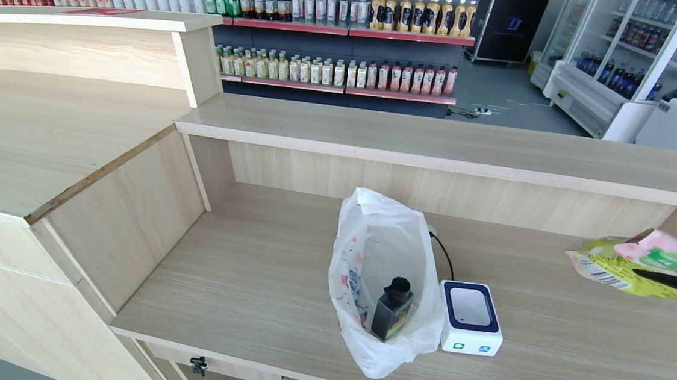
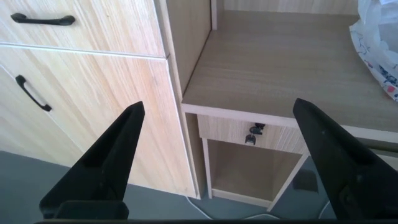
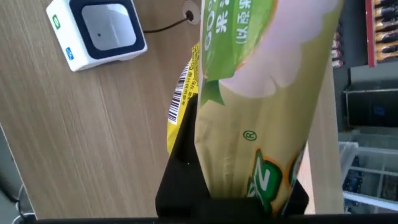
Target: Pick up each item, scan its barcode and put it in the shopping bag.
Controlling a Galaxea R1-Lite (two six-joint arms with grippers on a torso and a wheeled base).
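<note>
Now: right gripper (image 3: 239,183) clamps snack packet (image 1: 640,265) well right of the scanner (image 1: 470,316), long axis and barcode (image 1: 601,274) pointing toward it; left gripper (image 2: 217,162) gapes wide, farther off.

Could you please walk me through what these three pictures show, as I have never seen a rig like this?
This is a two-armed robot at a shop counter. The wide picture comes from a camera on its head, looking down at the work. The other two come from cameras on its wrists, each looking along that arm's end effector.

On the counter stands a white shopping bag with a dark bottle already inside. Just beside it, on the robot's right, sits a small white scanner.

The right end effector is shut on a green snack packet, held above the counter with its barcode showing.

The left end effector is open and empty, facing the counter's front edge and the drawers.
</note>
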